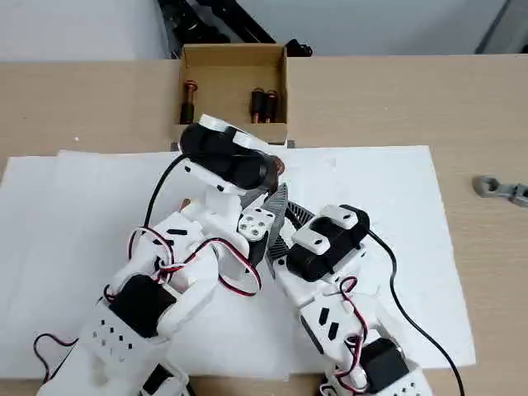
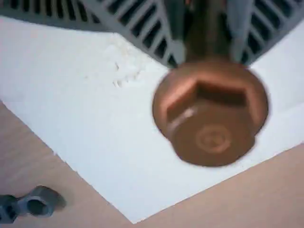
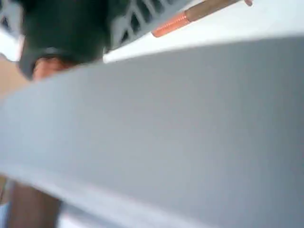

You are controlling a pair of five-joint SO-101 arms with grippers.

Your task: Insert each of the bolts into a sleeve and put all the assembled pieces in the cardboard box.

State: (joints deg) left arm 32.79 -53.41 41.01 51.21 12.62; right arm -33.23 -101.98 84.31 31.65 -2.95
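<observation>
My left gripper (image 2: 205, 33) is shut on a copper bolt (image 2: 211, 111), whose hex head faces the left wrist camera above the white paper (image 2: 95, 123). In the high view both arms meet over the middle of the paper, their dark lattice fingers (image 1: 279, 216) close together. A blurred grey surface (image 3: 180, 128) crosses the right wrist view. Beyond it, a bolt with an orange threaded end (image 3: 190, 16) lies on the paper. The cardboard box (image 1: 233, 59) stands at the paper's far edge, with one assembled piece (image 1: 189, 99) at its left and two (image 1: 264, 105) at its right.
A grey wrench (image 1: 497, 188) lies on the bare wood at the right, also seen as a wrench (image 2: 28, 206) in the left wrist view. White paper (image 1: 396, 206) covers the table's middle. Dark equipment (image 1: 206, 21) sits behind the box.
</observation>
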